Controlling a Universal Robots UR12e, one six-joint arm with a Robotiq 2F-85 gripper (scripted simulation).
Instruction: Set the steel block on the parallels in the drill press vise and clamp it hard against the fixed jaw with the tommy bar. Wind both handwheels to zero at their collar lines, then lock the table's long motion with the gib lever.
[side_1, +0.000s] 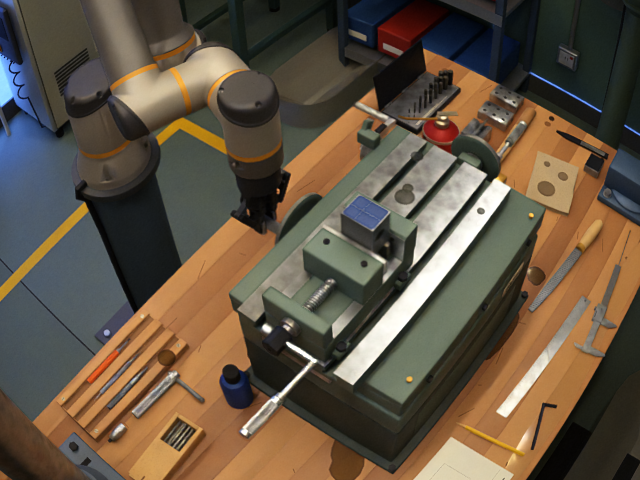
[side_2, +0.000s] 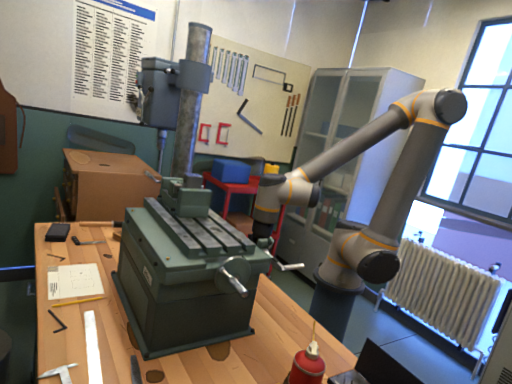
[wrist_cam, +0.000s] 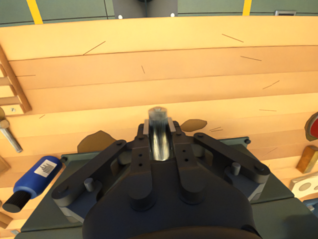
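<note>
The steel crank handle (wrist_cam: 157, 133) of the side handwheel (side_1: 295, 212) sticks out over the bench edge, and my gripper (wrist_cam: 158, 128) sits on it at the far-left side of the cross table (side_1: 393, 268). The steel block (side_1: 365, 217), blue on top, sits in the green vise (side_1: 346, 258) between the moving jaw and the fixed jaw. The tommy bar (side_1: 282, 395) hangs from the vise screw toward the bench front. A second handwheel (side_2: 232, 276) with its own handle faces the table's end. My gripper is closed on the side handwheel's handle.
The drill press column (side_2: 189, 100) rises behind the table. A blue bottle (side_1: 236, 386) and a wooden tool tray (side_1: 121, 369) lie left of the table base. A red oil can (side_1: 440, 132) lies around the far side, a file (side_1: 566, 263) and steel rule (side_1: 543, 359) on the right side.
</note>
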